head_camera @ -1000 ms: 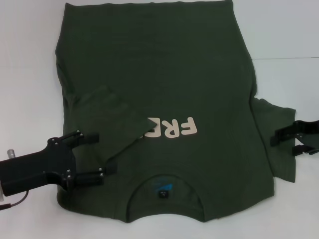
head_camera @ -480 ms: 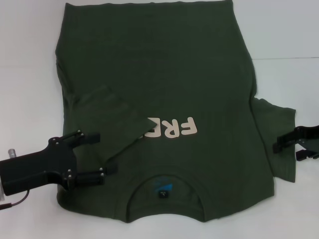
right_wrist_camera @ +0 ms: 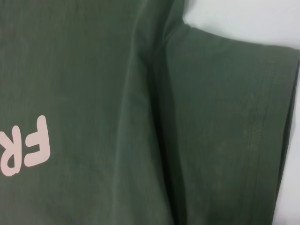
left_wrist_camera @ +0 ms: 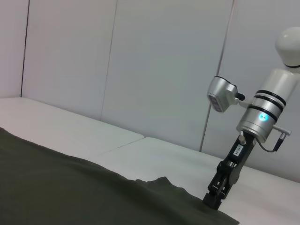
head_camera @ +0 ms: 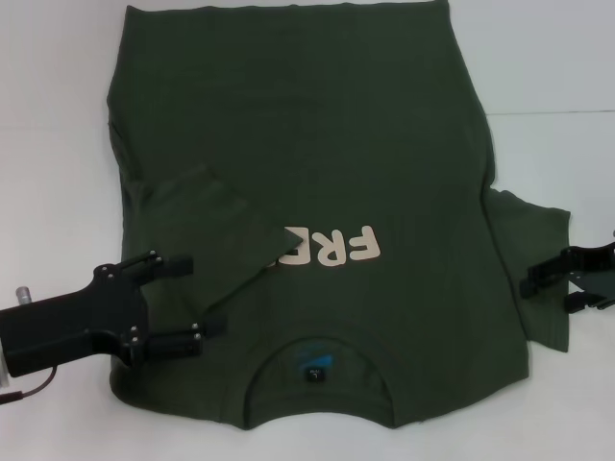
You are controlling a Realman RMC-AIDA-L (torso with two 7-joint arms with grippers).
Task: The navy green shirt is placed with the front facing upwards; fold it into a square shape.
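Observation:
The navy green shirt (head_camera: 317, 144) lies flat on the white table, front up, with its collar (head_camera: 317, 363) on the near side. Its left sleeve (head_camera: 207, 226) is folded in over the chest and hides part of the off-white print (head_camera: 336, 248). My left gripper (head_camera: 197, 295) is open and empty over the near left shoulder. My right gripper (head_camera: 548, 296) is open over the right sleeve (head_camera: 533, 250), which is spread flat. The right wrist view shows that sleeve (right_wrist_camera: 234, 117) and the print (right_wrist_camera: 28, 150). The left wrist view shows the right gripper (left_wrist_camera: 218, 194) low at the shirt's edge (left_wrist_camera: 70, 187).
The white table (head_camera: 48, 115) surrounds the shirt, with a seam line (head_camera: 557, 112) at the right. White wall panels (left_wrist_camera: 140, 70) stand behind the table in the left wrist view.
My right gripper has shifted a little toward the near side over the right sleeve. The left arm and the shirt have not moved.

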